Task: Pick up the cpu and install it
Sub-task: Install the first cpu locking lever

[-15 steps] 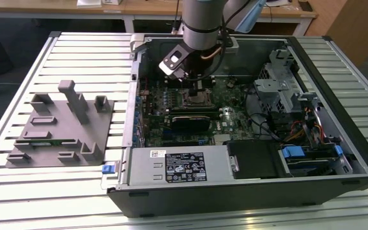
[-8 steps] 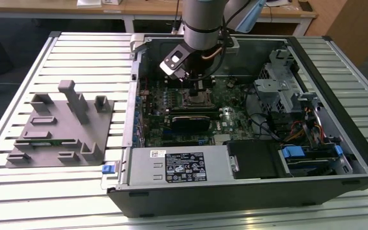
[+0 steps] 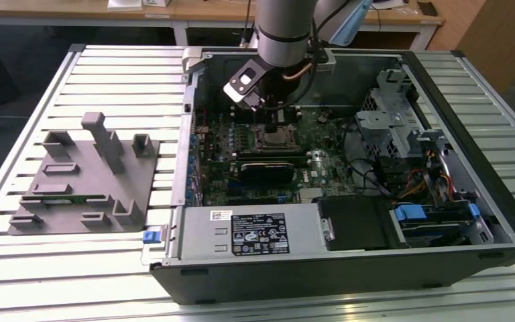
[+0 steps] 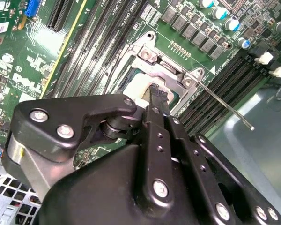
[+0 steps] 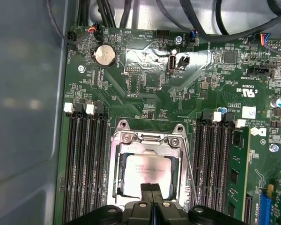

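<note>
The cpu (image 5: 147,172) is seen lying flat inside the socket frame (image 5: 116,159) on the motherboard (image 5: 145,84), between RAM slots (image 5: 82,164). The gripper (image 5: 151,187) is clenched empty over the cpu's edge; contact can't be told. The socket lever (image 4: 225,107) appears unlatched. Risk judged: pins could be bent if the chip is nudged askew.

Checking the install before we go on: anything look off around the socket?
Nothing damaged or spilled. The chip looks flat and square in the socket. One thing: the thin latch lever stands out sideways over the memory slots, not clipped down. The gripper sits over the chip's edge, jaws shut.
</note>
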`<state>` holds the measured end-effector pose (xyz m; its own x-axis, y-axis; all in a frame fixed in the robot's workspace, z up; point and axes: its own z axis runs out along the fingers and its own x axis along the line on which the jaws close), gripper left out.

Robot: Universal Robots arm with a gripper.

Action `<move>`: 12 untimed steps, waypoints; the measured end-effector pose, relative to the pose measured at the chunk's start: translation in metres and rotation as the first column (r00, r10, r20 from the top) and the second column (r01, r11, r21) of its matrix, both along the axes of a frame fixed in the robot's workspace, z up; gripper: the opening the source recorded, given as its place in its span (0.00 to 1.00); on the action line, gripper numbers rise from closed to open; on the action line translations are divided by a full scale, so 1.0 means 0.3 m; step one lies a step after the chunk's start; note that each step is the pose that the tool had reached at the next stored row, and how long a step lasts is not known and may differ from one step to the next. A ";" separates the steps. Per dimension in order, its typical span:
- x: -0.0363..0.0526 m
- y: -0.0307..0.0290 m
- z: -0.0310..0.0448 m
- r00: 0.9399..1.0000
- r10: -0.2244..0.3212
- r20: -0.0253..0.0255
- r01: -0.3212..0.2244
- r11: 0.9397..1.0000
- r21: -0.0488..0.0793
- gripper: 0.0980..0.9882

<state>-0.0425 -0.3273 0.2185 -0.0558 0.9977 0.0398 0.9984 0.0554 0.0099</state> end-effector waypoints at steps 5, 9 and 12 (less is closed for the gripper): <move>0.000 0.000 0.036 1.000 0.000 0.000 0.000 1.000 0.000 0.01; 0.000 0.000 0.065 1.000 0.000 0.000 0.000 1.000 0.000 0.01; 0.000 0.000 0.090 1.000 0.000 0.001 0.000 1.000 0.000 0.01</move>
<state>-0.0424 -0.3273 0.2455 -0.0560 0.9976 0.0395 0.9984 0.0556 0.0105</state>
